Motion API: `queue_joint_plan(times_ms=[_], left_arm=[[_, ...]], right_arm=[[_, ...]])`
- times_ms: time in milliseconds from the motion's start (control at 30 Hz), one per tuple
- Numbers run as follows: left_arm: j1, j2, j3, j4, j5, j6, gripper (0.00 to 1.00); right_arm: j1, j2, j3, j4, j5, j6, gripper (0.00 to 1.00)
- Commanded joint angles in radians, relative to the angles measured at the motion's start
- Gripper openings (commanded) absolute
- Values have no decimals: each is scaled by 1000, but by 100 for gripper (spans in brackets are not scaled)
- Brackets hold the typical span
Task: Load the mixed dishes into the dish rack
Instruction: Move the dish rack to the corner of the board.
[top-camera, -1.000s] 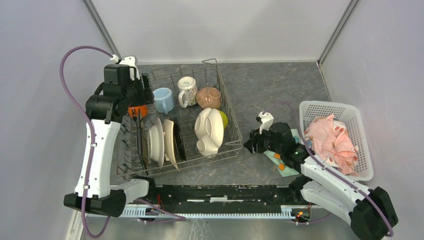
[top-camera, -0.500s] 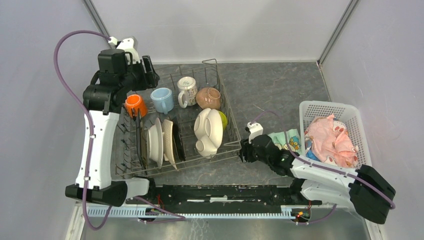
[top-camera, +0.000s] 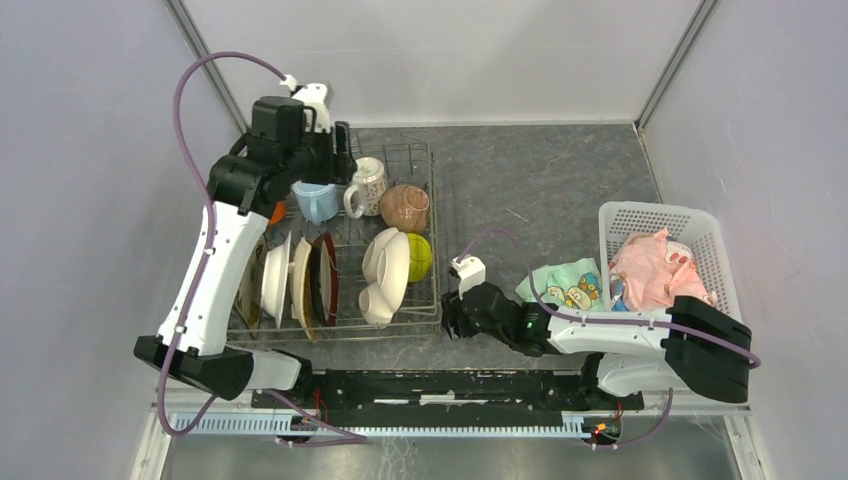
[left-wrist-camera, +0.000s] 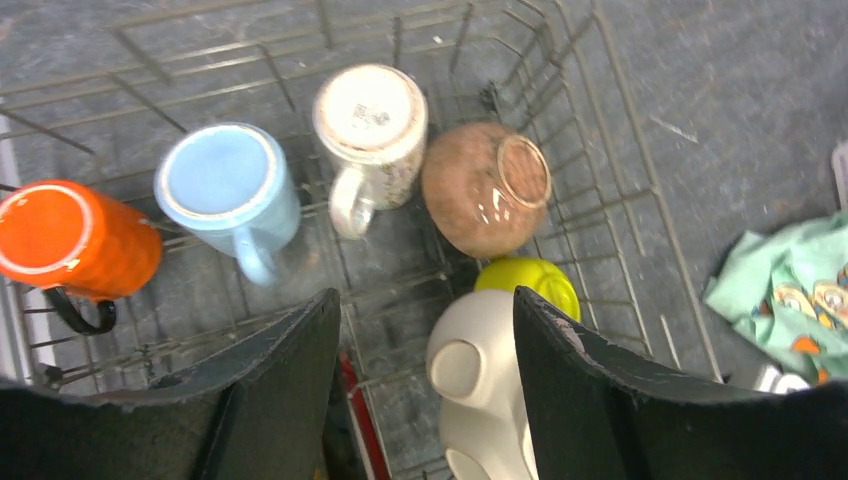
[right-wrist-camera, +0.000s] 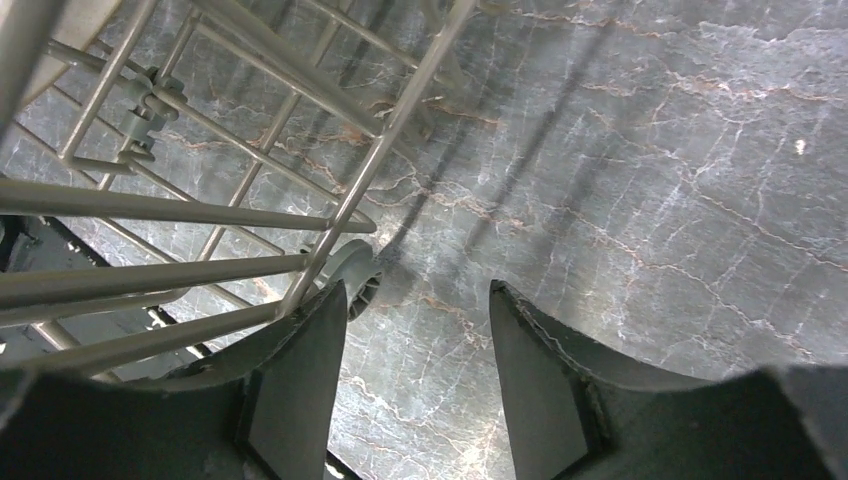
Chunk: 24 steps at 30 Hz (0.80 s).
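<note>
1. A large rectangular grey wire dish rack (top-camera: 436, 262) stands on a veined grey stone-look tabletop (right-wrist-camera: 650, 200).
2. In its far row, bases up, are seen a ribbed glossy orange mug (left-wrist-camera: 75, 240), a smooth light-blue mug (left-wrist-camera: 228, 190), a white patterned mug (left-wrist-camera: 370, 120) and a speckled tan glazed bowl (left-wrist-camera: 485, 185).
3. Nearer, a lime-green bowl (left-wrist-camera: 528, 280) and a cream three-section plate (left-wrist-camera: 480, 380) are propped on edge. Thin round plates (top-camera: 298, 285) are held upright between tines on the left.
4. The left gripper (left-wrist-camera: 425, 310) is held released and empty above the mugs.
5. The right gripper (right-wrist-camera: 415, 300) is spread, nothing grasped, with one finger just beside the rack's near right corner wire.
</note>
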Motion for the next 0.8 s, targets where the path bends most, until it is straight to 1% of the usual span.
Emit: queue_joint_plan(times_ms=[0,167,233,333,400,567,667,767], left_arm=[[-104,-11,-4,-56,-64,16,70],[-262,-60,-71,-82,-112,-65,69],[-287,-74,-107,-92,-104,-89,69],[-296,-97,-162,-77,-17,-115,69],[-312,-110,-189,-75,-13,-133,68],[-391,-134,-238,-77,-85,-163,70],[-486,-121,-231,-80,-158,-202,72],[-593,-88,-218,-96,-260,-240,74]], right_arm=[[21,-25,66,69,24,-40,62],[18,-148,31,-2,106,-87,72],[17,-200,35,-49,143,-89,75],[8,-264,49,-125,171,-86,77],[5,-295,69,-155,191,-94,79],[4,-348,82,-169,252,-116,82],[5,-384,55,-157,260,-105,83],[5,-427,22,-158,250,-95,83]])
